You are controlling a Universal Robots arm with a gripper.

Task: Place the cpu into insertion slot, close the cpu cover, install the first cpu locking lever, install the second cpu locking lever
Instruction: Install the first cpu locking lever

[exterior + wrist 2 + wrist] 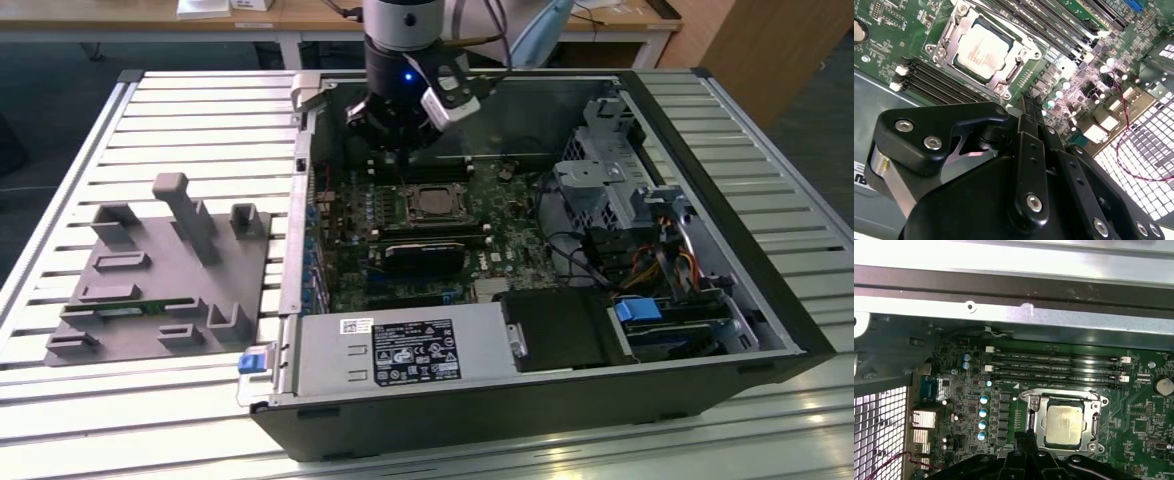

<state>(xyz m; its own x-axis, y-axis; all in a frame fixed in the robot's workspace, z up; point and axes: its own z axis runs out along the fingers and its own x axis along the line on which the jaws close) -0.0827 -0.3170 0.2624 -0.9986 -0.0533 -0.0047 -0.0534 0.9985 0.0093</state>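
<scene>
Inside the open computer case [747, 300], on the slatted table [200, 100], we note the cpu [1063, 424] lying flat in the insertion slot [1097, 401], pale metal top facing up. The cpu cover [1040, 416] lies down over it, its silver frame ringing the chip on all sides. We cannot tell whether the locking levers along the socket are latched. The gripper [1026, 436] hangs over the green motherboard [969, 405] near one corner of the socket, fingers drawn together with nothing between them; contact with the board or the frame cannot be judged. Long black memory slots [1054, 367] run just beside the socket. In the exterior view a grey moulded fixture [160, 270] sits on the table, outside the case on the exterior view's left, well apart from the arm.
</scene>
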